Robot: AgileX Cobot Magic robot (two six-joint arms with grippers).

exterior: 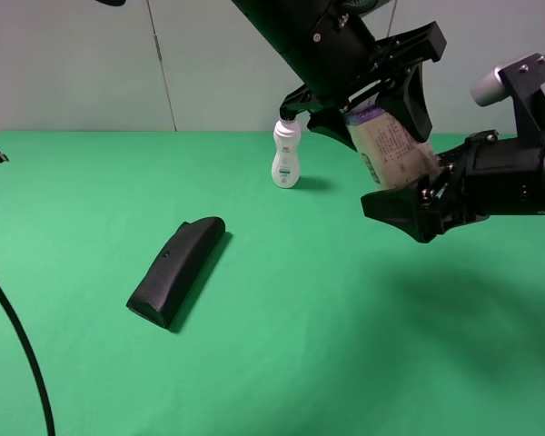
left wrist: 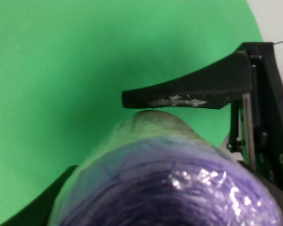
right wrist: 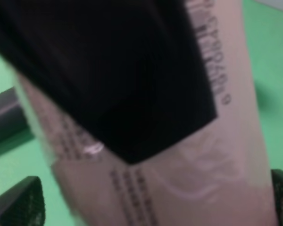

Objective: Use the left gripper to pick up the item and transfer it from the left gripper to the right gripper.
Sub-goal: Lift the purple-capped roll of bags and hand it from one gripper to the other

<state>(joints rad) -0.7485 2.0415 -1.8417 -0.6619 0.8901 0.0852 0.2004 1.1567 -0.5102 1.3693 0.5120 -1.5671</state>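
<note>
Item [exterior: 395,147] aloft, right fingers [exterior: 400,211] astride

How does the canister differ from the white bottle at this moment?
The canister is held aloft, tilted, in the left pincer; the white bottle stands upright on the green table. The canister is cream-labelled with a purple end; the bottle is mostly white. Both carry printed labels.

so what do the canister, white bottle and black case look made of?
canister: cream printed label, paper or film; the purple end sits under crinkly glossy wrap, going by wrinkled glints in the left wrist view. white bottle: smooth, likely plastic. black case: matte, maybe moulded plastic or leatherette; cannot tell.
</note>
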